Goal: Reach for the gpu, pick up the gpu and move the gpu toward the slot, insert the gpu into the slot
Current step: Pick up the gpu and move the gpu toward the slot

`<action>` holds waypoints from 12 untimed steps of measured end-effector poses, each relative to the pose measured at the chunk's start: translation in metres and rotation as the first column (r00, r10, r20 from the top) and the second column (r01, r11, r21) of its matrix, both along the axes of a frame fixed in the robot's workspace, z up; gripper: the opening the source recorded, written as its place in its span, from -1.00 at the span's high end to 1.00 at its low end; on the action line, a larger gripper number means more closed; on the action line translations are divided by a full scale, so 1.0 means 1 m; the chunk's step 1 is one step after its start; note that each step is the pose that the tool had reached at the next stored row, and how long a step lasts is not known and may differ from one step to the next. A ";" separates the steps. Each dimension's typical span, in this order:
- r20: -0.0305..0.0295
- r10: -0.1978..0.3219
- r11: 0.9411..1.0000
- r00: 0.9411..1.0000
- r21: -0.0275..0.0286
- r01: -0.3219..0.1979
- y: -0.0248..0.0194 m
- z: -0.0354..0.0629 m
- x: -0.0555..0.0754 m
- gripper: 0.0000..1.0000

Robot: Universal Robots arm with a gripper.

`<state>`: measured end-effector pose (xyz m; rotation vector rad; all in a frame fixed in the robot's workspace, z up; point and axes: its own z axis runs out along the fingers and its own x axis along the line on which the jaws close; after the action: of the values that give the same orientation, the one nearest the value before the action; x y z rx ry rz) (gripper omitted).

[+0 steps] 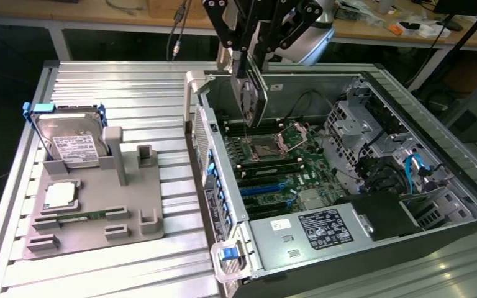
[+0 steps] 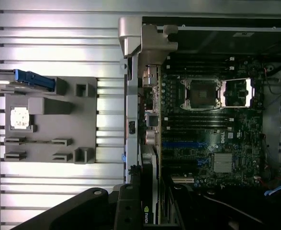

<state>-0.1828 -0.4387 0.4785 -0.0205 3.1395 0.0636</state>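
Note:
My gripper [image 1: 251,49] hangs over the open computer case and is shut on the gpu [image 1: 250,93]. The gpu is a thin dark card that hangs edge-down from the fingers, above the motherboard near the processor socket and apart from the board. In the wrist view the gpu [image 2: 150,182] runs out from between my fingers [image 2: 129,211], with a logo sticker on its edge. The slot [image 1: 265,184] is a long blue strip on the motherboard, nearer the case's front than the card is. In the wrist view the slot [image 2: 183,144] lies bare beside the card's edge.
The case's tall side wall [image 1: 201,133] stands in the exterior view behind the card. The processor socket [image 1: 268,146] and black memory sockets [image 1: 263,166] lie under it. A grey fixture [image 1: 131,205] on the slatted table holds a hard drive [image 1: 69,141] and a memory stick [image 1: 77,217].

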 end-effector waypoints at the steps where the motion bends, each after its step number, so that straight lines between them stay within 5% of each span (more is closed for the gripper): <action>1: 0.000 0.000 1.000 1.000 0.000 0.000 0.0000 0.0000 0.000 0.46; 4: 0.000 0.000 1.000 1.000 0.000 0.000 0.0000 -0.0003 0.009 0.46; 12: 0.000 0.000 1.000 1.000 0.000 0.000 0.0000 -0.0011 0.056 0.46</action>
<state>-0.1270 -0.4387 0.4774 -0.0203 3.1395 0.0638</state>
